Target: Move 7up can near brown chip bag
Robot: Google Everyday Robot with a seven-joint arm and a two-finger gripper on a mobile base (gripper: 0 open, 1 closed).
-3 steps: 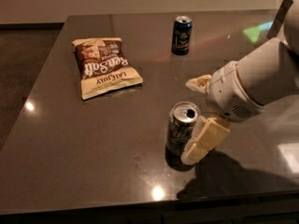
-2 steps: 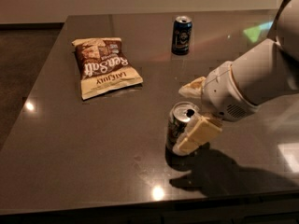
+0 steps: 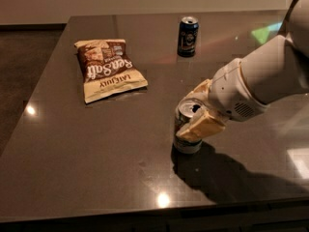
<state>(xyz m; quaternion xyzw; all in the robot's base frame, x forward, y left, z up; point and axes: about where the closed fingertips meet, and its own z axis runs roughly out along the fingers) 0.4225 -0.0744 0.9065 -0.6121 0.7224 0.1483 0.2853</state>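
Blocky cream-tan claw above the dark glossy table; behind it, a rounded white wrist with a vent grille, then a thick white forearm.

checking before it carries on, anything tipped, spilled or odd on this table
Nothing stands out, no spills. The 7up can stands upright in the end effector; the brown chip bag lies flat, the dark blue can upright.
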